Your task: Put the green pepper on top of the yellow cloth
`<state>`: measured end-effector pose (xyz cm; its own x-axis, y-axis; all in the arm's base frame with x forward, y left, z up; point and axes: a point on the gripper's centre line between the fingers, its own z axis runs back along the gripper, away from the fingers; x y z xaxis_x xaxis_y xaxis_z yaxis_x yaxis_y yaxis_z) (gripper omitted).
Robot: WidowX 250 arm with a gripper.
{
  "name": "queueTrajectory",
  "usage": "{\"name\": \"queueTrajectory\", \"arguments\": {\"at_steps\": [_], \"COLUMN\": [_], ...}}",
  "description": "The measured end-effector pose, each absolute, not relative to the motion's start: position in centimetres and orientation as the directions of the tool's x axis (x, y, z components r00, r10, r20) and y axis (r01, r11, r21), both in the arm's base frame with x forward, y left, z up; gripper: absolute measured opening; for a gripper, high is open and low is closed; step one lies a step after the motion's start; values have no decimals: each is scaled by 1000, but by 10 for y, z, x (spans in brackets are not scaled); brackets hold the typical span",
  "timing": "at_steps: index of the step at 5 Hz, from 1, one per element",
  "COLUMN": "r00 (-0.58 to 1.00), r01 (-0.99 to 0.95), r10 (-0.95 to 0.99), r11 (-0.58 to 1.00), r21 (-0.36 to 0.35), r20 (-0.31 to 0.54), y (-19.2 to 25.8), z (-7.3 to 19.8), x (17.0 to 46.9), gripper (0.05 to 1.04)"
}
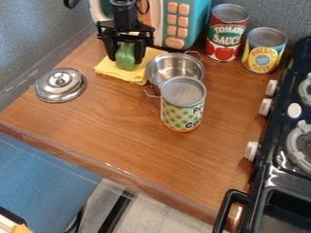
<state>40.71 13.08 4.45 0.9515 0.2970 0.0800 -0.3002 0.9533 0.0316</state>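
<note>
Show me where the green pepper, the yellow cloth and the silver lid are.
Green pepper [126, 57]: camera view, on its middle, below the gripper's top.
Yellow cloth [110, 69]: camera view, on its bare left part.
Silver lid [59, 86]: camera view, on its domed top.

Black fingers [140, 51] downward, slightly apart

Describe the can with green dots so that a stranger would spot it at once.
On the wooden counter, beside the black stove, find the open metal pot. Directly in front of it stands the can, its pale label covered in green dots. The red-labelled can and yellow-labelled can stand farther back and lack such dots.
</note>
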Motion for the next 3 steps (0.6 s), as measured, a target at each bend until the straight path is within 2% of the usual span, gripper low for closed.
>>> {"name": "queueTrajectory", "arguments": {"at_steps": [1, 3], "r00": [957, 952], "r01": [-283, -250], "r10": [281, 250], "r11": [959, 968], "r21": [14, -25], "r20": [64, 175], "y": [128, 130], "z": [47, 102], "x": [405, 406], "gripper": [1014, 1003]}}
